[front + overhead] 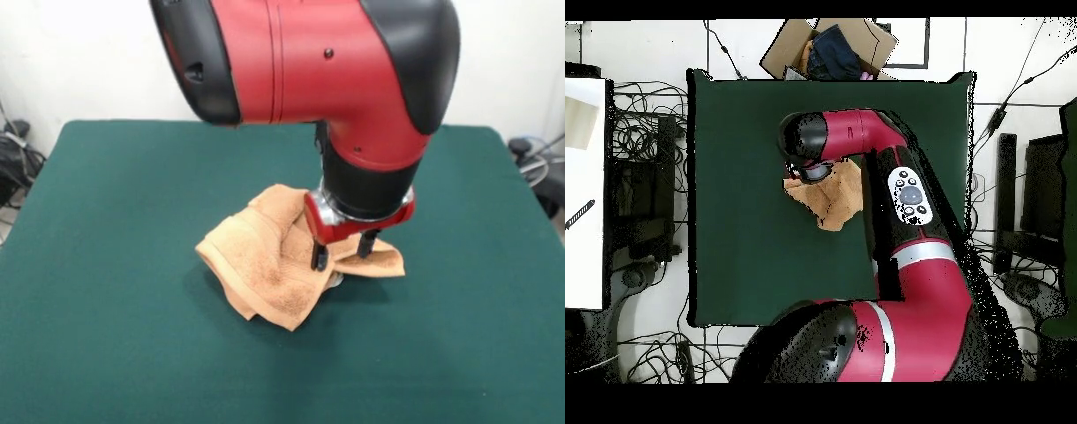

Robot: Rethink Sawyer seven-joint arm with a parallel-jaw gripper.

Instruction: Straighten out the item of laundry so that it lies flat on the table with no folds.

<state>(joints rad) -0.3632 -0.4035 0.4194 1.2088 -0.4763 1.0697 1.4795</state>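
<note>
The big green table holds the red and black arm's reach, an open cardboard box with dark cloth inside sits on the floor past its edge, the crumpled peach towel lies mid-table, and the gripper hovers over it, fingers apart.
</note>
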